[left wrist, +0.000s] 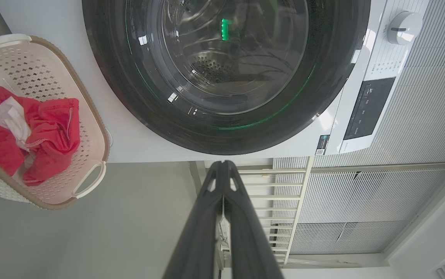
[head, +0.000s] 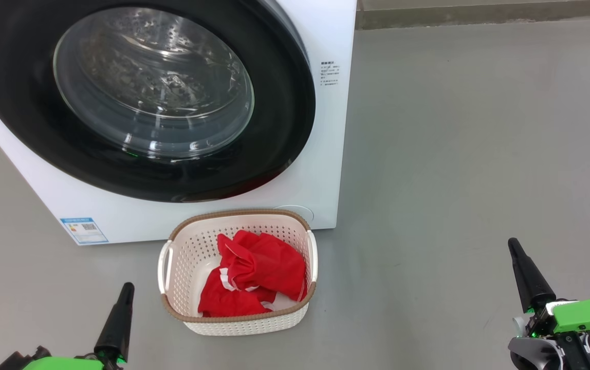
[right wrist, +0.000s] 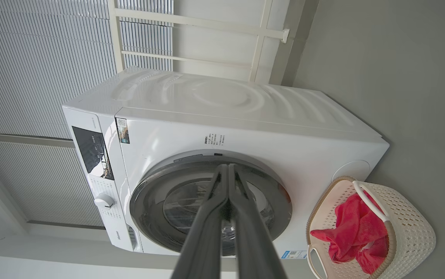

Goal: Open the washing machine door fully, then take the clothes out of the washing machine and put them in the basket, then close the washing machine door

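Clothes (head: 259, 272) lie bunched inside the basket (head: 246, 327), not in the left gripper (head: 126, 289) or the right gripper (head: 514, 246), both pinched shut on nothing. I think little can go wrong, unless a gripper swings in and knocks the basket over. Both grippers sit low, one on each side of the basket and well apart from it, pointing toward the closed washing machine door (head: 284, 128) just behind it.

A grey floor (head: 480, 154) is seen across the right of the head view, edged by a darker strip (head: 480, 16) at the top. Ribbed panels (right wrist: 32, 58) and white bars (right wrist: 207, 24) are shown upper left in the right wrist view.
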Motion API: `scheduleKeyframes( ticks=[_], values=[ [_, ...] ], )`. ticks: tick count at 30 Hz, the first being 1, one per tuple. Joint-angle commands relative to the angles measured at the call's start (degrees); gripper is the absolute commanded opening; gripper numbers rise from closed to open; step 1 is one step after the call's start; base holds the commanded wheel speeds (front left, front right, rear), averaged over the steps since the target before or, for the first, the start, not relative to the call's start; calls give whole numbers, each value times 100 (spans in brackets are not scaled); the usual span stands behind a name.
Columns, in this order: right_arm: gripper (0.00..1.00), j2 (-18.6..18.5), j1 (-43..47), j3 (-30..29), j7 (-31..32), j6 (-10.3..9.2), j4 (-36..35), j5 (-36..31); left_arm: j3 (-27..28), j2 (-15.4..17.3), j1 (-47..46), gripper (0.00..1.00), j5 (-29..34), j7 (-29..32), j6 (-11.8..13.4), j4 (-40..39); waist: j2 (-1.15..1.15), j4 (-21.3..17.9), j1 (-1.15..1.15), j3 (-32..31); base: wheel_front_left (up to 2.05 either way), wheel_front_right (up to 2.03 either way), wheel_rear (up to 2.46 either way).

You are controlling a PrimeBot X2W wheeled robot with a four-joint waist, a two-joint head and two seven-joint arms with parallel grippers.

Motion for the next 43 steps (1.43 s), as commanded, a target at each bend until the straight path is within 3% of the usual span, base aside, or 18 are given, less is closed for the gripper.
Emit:
scheduleKeyframes(
  ticks=[1,43],
  values=[
    [0,-31,-244,87,39,-3,-139,-48,153,73,-234,0,-40,19,-41,-117,0,0,0,0,0,0,0],
    [0,-28,-245,82,42,-3,-139,-52,152,73,-234,0,-40,19,-41,-117,0,0,0,0,0,0,0]
  ],
)
